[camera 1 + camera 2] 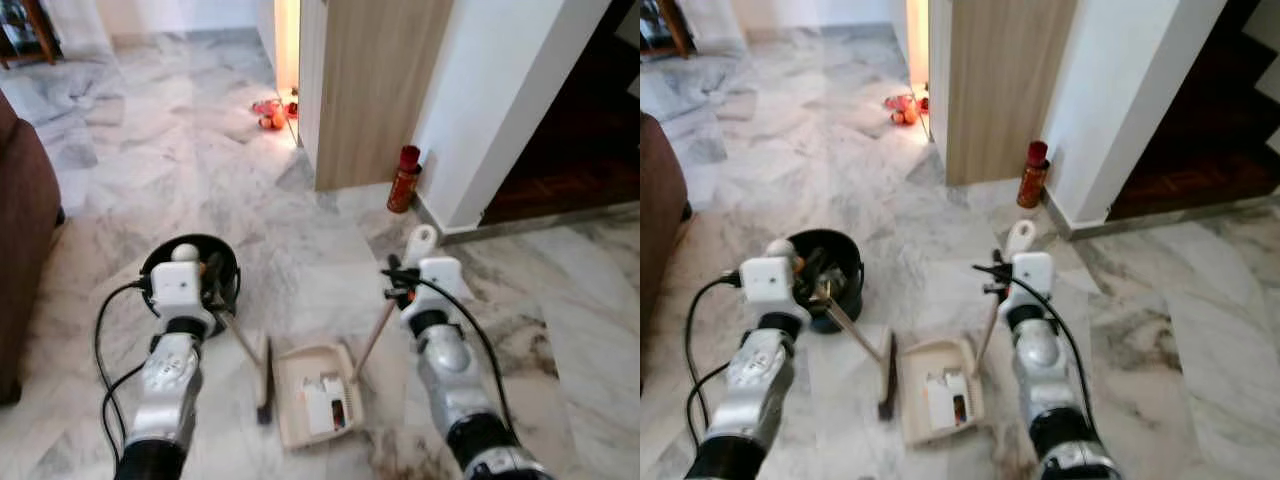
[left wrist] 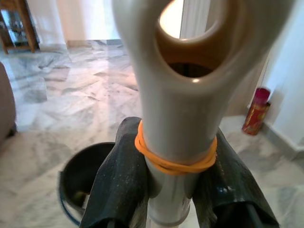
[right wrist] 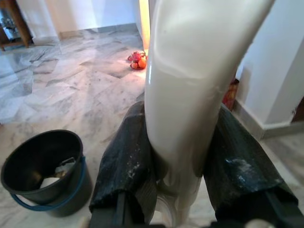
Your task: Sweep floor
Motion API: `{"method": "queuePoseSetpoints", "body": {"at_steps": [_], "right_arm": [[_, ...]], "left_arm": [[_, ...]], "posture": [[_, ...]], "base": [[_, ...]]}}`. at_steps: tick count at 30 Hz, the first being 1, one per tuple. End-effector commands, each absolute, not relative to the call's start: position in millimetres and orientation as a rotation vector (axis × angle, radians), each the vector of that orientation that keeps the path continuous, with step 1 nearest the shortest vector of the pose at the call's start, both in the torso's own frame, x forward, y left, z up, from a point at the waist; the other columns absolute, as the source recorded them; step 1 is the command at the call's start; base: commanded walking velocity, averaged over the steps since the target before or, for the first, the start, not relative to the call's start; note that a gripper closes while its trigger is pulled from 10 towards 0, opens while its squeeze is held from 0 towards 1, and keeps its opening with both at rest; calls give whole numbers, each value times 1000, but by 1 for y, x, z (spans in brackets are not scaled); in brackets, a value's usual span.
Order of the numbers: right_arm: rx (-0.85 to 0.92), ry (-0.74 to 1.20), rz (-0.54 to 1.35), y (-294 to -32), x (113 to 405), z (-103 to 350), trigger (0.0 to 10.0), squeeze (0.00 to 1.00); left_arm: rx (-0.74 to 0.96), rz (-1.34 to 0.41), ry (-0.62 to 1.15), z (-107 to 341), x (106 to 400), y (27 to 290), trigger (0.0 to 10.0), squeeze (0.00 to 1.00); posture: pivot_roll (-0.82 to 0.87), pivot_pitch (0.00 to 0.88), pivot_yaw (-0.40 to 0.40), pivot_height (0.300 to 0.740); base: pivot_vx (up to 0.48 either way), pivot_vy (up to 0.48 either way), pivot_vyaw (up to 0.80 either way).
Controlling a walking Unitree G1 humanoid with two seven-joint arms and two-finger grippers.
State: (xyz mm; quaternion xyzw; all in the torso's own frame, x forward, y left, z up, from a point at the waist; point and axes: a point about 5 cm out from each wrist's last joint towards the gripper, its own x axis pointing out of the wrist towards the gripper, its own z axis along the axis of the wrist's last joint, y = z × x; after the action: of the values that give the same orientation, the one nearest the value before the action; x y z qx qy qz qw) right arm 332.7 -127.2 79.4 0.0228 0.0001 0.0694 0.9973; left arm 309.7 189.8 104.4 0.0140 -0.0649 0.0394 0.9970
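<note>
Both grippers were clamped on handles, left gripper (image 2: 166,190) on the broom (image 1: 262,385), right gripper (image 3: 178,185) on the dustpan (image 1: 312,405) holding scraps beside the bucket (image 1: 222,268); tipping should go slowly.

I see a red can (image 1: 404,179) standing at the white wall (image 1: 490,90) corner, beside a wood panel (image 1: 375,90). Orange toys (image 1: 272,112) near doorway. Brown sofa (image 1: 22,230) far left.
</note>
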Motion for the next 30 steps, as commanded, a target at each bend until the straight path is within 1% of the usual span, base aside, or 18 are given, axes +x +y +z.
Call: {"method": "queuePoseSetpoints", "body": {"at_steps": [1, 4, 13, 25, 30], "right_arm": [[67, -44, 127, -130, 335, 88, 10000, 0], [64, -47, 131, -129, 335, 88, 10000, 0], [63, -46, 135, -128, 335, 88, 10000, 0], [66, -44, 129, -129, 335, 88, 10000, 0], [70, -52, 119, -130, 336, 90, 10000, 0]], "left_arm": [[29, 64, -173, 114, 312, 185, 10000, 0], [30, 64, -173, 114, 312, 185, 10000, 0], [31, 62, -172, 114, 312, 185, 10000, 0], [30, 61, -174, 114, 312, 184, 10000, 0], [35, 57, -179, 115, 312, 184, 10000, 0]], "posture": [[43, 88, -11, 740], [44, 88, -10, 740], [45, 85, -11, 740], [45, 80, -10, 740], [45, 76, -9, 740]], "base": [[0, 349, 0], [0, 352, 304], [0, 351, 726], [0, 334, 0], [0, 0, 0]]}}
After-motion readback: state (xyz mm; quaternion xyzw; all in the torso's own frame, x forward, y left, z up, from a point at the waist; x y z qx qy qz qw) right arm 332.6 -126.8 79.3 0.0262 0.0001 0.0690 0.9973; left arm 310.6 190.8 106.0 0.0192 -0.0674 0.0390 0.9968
